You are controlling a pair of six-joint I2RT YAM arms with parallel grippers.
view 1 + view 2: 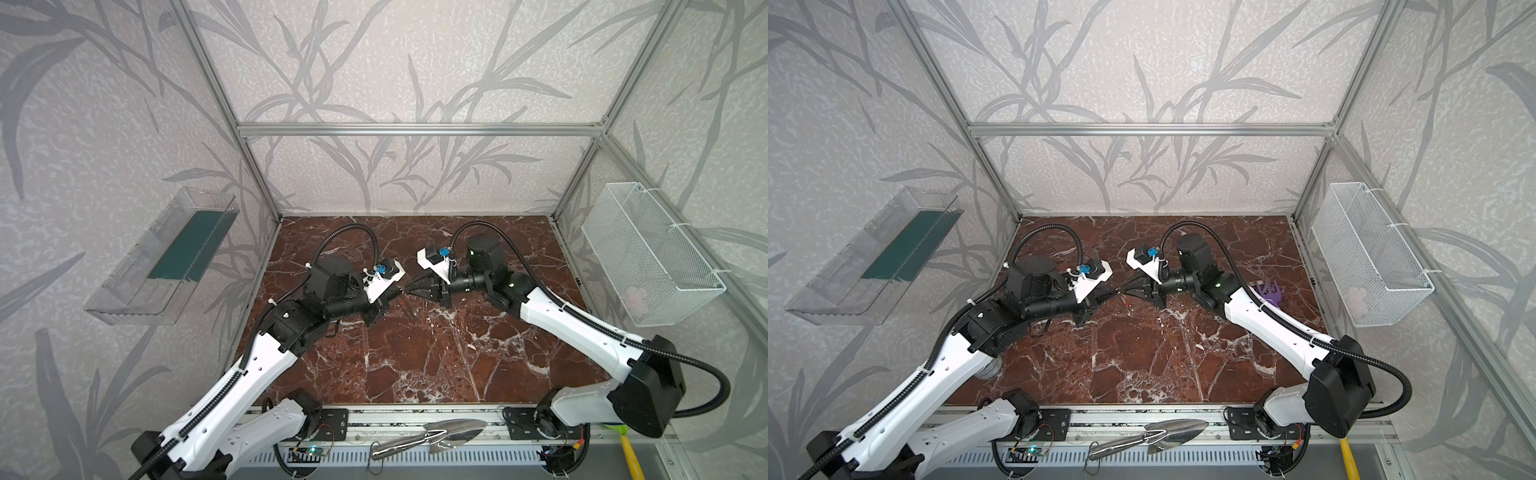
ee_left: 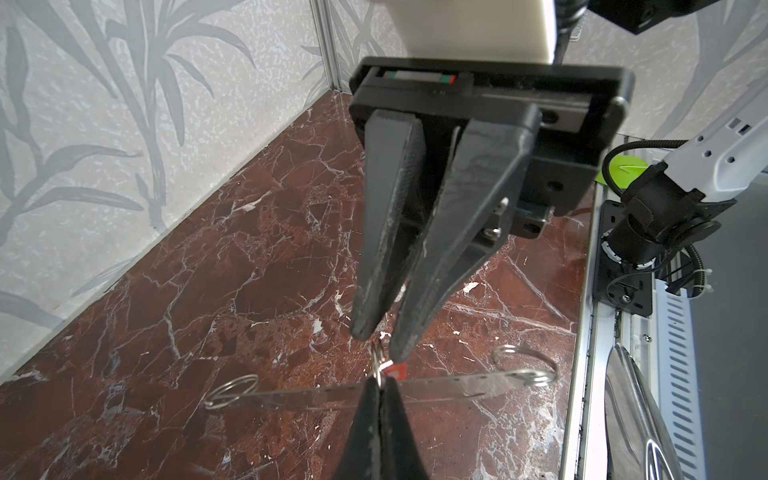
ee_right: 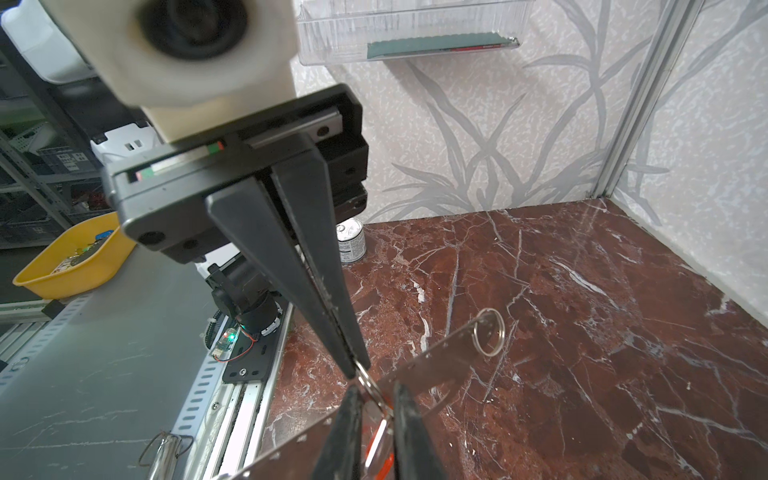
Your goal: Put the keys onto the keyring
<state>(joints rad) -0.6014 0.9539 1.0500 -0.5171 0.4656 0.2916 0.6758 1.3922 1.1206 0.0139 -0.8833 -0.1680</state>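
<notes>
Both grippers meet over the middle of the marble table (image 1: 415, 365). The keyring, a small red tag (image 2: 397, 370) on a thin wire loop (image 3: 369, 383), hangs between them. My left gripper (image 2: 380, 384) is shut on the wire loop. My right gripper (image 3: 377, 415) has its fingers slightly apart just above the red tag (image 3: 380, 446), not closed on it. In both top views the tag shows as a red speck (image 1: 1124, 300) just below the fingertips. The keys (image 2: 457, 384), a flat grey plate with a row of dots and a wire ring at each end, sit just below the grippers (image 3: 440, 355).
A shiny steel trowel (image 1: 432, 440) rests on the front rail. A white wire basket (image 1: 648, 257) hangs on the right wall and a clear shelf (image 1: 166, 257) on the left wall. A purple object (image 1: 1271, 293) lies behind the right arm, and a small can (image 3: 351, 241) stands by the wall.
</notes>
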